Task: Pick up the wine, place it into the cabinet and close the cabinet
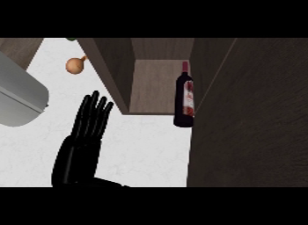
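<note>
Wine (185,94) at the mouth of the cabinet (158,83), tight against its right inner wall. Shows as a dark bottle with a red label, long axis running up and down the view, neck pointing toward the cabinet's back and base at the shelf's front lip. Looks already placed inside, or nearly so; cannot tell from this angle whether the base rests wholly on the shelf or overlaps the edge toward the white worktop (150,149).

Left robot hand (85,132) at the view's left, rising from the lower edge. Fingers straight and pressed side by side, pointing up the view, holding nothing and touching nothing. Stands apart from the bottle, with bare worktop and the cabinet's left wall between. Puts the wine up and to the right of this hand, across the cabinet opening. No sign of the right robot hand anywhere in view.

Broad dark wooden panel (254,114) filling the right side, just beside the bottle; probably the open cabinet door, though no hinge or handle shows. Judging by the layout, leaves only the closing step, which turns on that panel swinging across the opening toward the left. Lies on the far side of the wine from the visible hand, so likely calls for the unseen right arm, or a long reach across. Risks clipping the bottle if the base does overhang the lip.
</note>
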Controlling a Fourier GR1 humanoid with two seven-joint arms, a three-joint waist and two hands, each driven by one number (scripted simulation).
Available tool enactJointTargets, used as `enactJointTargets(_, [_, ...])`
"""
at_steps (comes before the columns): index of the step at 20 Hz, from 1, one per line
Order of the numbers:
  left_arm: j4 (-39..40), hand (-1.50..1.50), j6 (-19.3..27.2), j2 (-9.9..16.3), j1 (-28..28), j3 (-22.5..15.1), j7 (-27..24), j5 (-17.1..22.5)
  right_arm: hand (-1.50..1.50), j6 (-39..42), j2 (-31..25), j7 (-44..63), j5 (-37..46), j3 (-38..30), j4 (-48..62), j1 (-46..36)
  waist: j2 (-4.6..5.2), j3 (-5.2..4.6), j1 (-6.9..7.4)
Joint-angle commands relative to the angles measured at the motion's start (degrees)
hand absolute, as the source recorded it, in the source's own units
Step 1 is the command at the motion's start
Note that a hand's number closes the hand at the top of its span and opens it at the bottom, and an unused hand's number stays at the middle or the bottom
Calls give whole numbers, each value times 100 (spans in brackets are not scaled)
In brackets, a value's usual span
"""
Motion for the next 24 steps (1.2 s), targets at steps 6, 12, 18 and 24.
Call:
enactJointTargets(6, [-1199,-150,70,829,1350,583,-123,-143,150,861,-447,538,-274,911,-679,511,2,-4,-25])
enactJointTargets(12, [-1495,-150,-558,1203,2408,1318,-592,315,150,488,-43,1221,-537,2055,-1196,858,-13,-13,-3])
enactJointTargets(18, [-1829,-150,-1181,1561,3235,2291,-669,827,150,-118,439,1862,386,3247,-1194,268,-13,-14,13])
enactJointTargets(24, [-1795,-150,-2431,2097,4186,3476,-845,1416,150,-1007,648,1792,1561,4464,-610,-525,-39,-19,96])
